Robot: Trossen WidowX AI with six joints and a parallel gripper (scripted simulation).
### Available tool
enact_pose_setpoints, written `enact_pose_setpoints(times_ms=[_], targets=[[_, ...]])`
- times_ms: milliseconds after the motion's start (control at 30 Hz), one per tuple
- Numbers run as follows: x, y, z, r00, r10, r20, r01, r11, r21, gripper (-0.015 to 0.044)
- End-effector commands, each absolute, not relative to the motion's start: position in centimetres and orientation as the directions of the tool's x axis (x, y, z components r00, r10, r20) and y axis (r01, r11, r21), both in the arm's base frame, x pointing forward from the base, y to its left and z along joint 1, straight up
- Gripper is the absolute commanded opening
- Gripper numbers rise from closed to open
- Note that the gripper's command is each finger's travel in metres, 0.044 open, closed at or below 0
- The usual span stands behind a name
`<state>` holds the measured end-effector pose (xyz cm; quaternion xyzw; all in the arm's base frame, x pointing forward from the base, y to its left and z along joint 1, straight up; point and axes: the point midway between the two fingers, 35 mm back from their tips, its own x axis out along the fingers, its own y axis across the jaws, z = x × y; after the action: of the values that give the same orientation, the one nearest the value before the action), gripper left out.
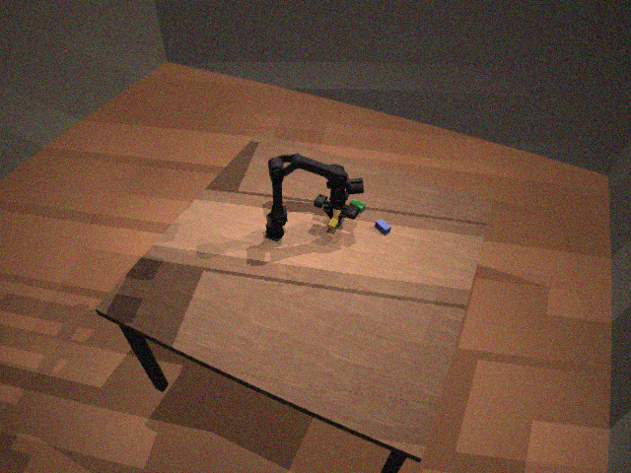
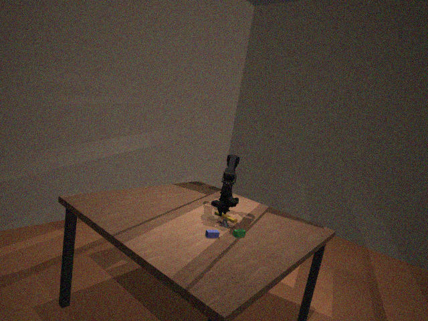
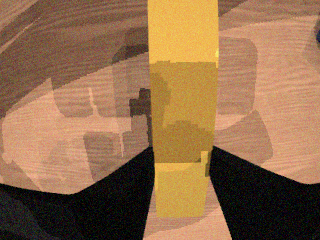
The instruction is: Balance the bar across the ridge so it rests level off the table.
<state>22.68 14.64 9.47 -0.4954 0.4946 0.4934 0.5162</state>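
The yellow bar [image 1: 334, 222] [image 2: 229, 217] [image 3: 182, 60] is held just above the table [image 1: 306, 330] [image 2: 120, 207]. My gripper [image 1: 333, 216] [image 2: 223, 210] [image 3: 180, 152] is shut on the bar near its middle and points straight down. In the wrist view the bar runs straight away from me between the two dark fingers. A small grey ridge [image 2: 225, 224] sits on the table directly under the bar. The bar and my fingers hide most of the ridge in the wrist view. I cannot tell whether the bar touches the ridge.
A green block [image 1: 357, 205] [image 2: 239, 233] lies on the table just beyond the bar. A blue block [image 1: 383, 226] [image 2: 212, 233] lies a little further out. The arm's base [image 1: 275, 230] stands to the left in the top view.
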Motion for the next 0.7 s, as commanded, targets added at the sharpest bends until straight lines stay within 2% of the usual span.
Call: enact_pose_setpoints(times_ms=[0,433,633,667], targets=[[22.68,14.64,9.47,0.024,0.019,-1.0,-0.999,0.022,-0.023,0.0],[22.68,14.64,9.47,0.024,0.019,-1.0,-0.999,0.022,-0.023,0.0],[22.68,14.64,9.47,0.024,0.019,-1.0,-0.999,0.022,-0.023,0.0157],[22.68,14.64,9.47,0.024,0.019,-1.0,-0.999,0.022,-0.023,0.0167]])
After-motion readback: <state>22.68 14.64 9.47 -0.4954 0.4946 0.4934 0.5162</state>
